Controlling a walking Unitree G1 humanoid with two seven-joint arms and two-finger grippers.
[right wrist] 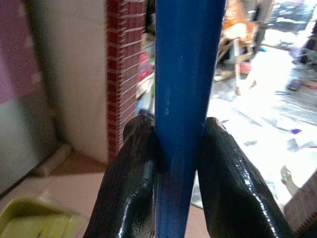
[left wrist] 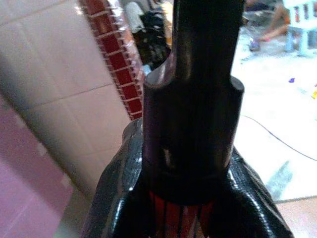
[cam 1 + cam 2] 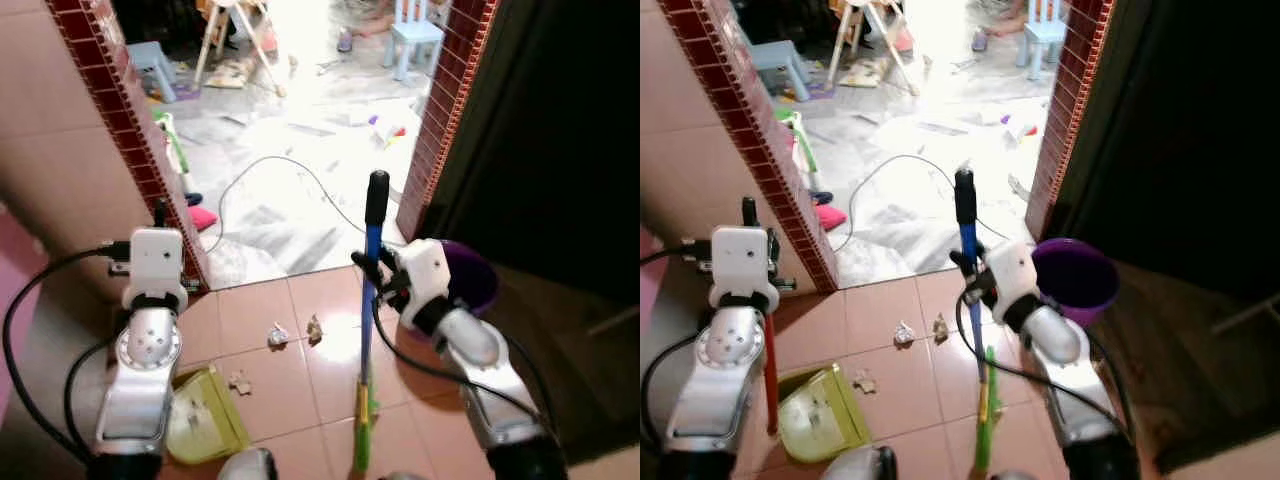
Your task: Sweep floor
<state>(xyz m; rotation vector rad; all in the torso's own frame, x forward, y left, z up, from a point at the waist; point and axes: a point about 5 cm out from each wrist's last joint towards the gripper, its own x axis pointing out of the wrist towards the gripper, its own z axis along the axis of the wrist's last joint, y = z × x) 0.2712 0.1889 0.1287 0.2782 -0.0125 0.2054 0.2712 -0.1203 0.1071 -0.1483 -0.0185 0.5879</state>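
Ahead, the pink tiled floor [image 3: 320,370] ends at a doorway framed by two red-brick edges, the left brick edge [image 3: 130,110] and the right brick edge [image 3: 440,110], with a bright marble floor [image 3: 290,200] beyond, crossed by a thin cable [image 3: 300,170]. Open room lies between the arms; a purple bucket [image 3: 1075,275] crowds the right side, against a dark door.

Three crumpled paper scraps [image 3: 278,336] lie on the tiles, two near the threshold and one just beside the yellow-green dustpan [image 3: 205,415].

The right gripper [image 1: 178,163] has its fingers [image 1: 133,188] clamped on the blue broom handle [image 3: 370,290], pads pressed on either side of the shaft below its black top grip. The broom stands nearly upright, its green lower end on the tiles at the bottom of the view (bristles hard to make out). The right arm reaches forward with the forearm raised.

The left gripper [image 2: 190,198] is closed around the red dustpan handle [image 3: 770,375], just under its black cap. That arm is bent up, wrist above the dustpan, which rests on the floor at the left.
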